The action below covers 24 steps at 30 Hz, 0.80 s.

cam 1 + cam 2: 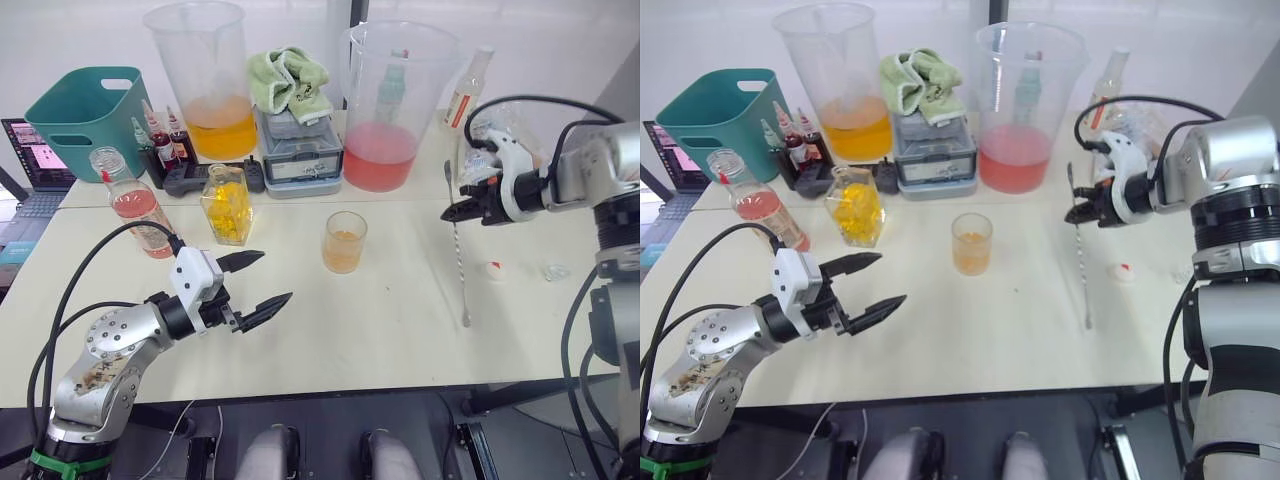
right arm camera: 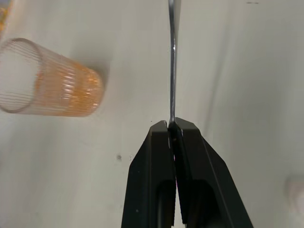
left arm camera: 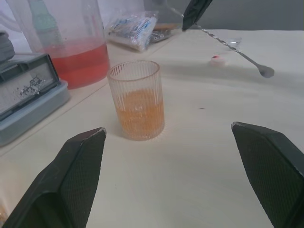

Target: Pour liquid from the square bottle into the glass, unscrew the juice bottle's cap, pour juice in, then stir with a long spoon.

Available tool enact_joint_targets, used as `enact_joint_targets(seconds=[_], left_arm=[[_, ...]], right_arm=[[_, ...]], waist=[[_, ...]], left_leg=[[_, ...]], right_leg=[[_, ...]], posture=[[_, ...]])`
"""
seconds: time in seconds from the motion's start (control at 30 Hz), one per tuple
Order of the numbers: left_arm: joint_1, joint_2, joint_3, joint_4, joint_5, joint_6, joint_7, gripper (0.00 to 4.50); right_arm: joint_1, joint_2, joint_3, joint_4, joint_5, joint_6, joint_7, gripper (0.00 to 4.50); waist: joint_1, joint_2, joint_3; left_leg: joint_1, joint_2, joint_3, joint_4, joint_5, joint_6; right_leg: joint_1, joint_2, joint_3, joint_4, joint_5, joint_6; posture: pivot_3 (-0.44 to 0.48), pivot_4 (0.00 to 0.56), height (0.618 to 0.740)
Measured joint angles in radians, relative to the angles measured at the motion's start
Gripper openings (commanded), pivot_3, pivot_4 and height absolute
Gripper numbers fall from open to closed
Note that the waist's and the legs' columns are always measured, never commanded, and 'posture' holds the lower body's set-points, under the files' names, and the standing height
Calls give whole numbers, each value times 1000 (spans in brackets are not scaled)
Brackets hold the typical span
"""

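Observation:
The glass stands mid-table, more than half full of orange liquid. Left of it stands the square bottle with yellow contents, and further left the juice bottle with pink liquid and an uncapped neck. The white cap lies on the table at the right. My right gripper is shut on the stem of the long spoon, to the right of the glass; the spoon slants down with its bowl above the tabletop. My left gripper hangs open front-left of the glass, holding nothing.
Along the back stand a teal basket, a big beaker of orange liquid, a grey box with a green cloth on it, a big beaker of pink liquid and a slim bottle. Small dropper bottles are behind the square bottle.

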Motion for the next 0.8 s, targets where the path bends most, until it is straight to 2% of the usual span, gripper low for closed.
enact_joint_targets(seconds=[0.17,0.4,0.57,0.8], left_arm=[[33,9,6,-42,1,10,31,4476],[66,16,11,-82,1,24,70,4476],[85,35,22,-106,1,50,88,4476],[104,66,22,-145,1,90,98,4500]], right_arm=[[5,72,40,125,-91,-107,33,0],[-2,183,-16,359,-179,-200,-3,0],[-2,227,-57,441,-223,-255,-20,0],[-10,245,-122,492,-256,-278,-26,2381]], waist=[[0,0,0],[-1,0,0],[-3,0,0],[-4,0,0]], left_leg=[[0,0,0,0,0,0],[0,0,0,0,1,-1],[0,0,0,0,1,-1],[0,0,0,0,1,-2]], right_leg=[[0,1,0,0,0,0],[0,1,0,1,0,0],[0,2,0,1,0,0],[0,2,0,1,0,0]], posture=[[0,150,736],[0,150,736],[0,150,736],[0,150,736]])
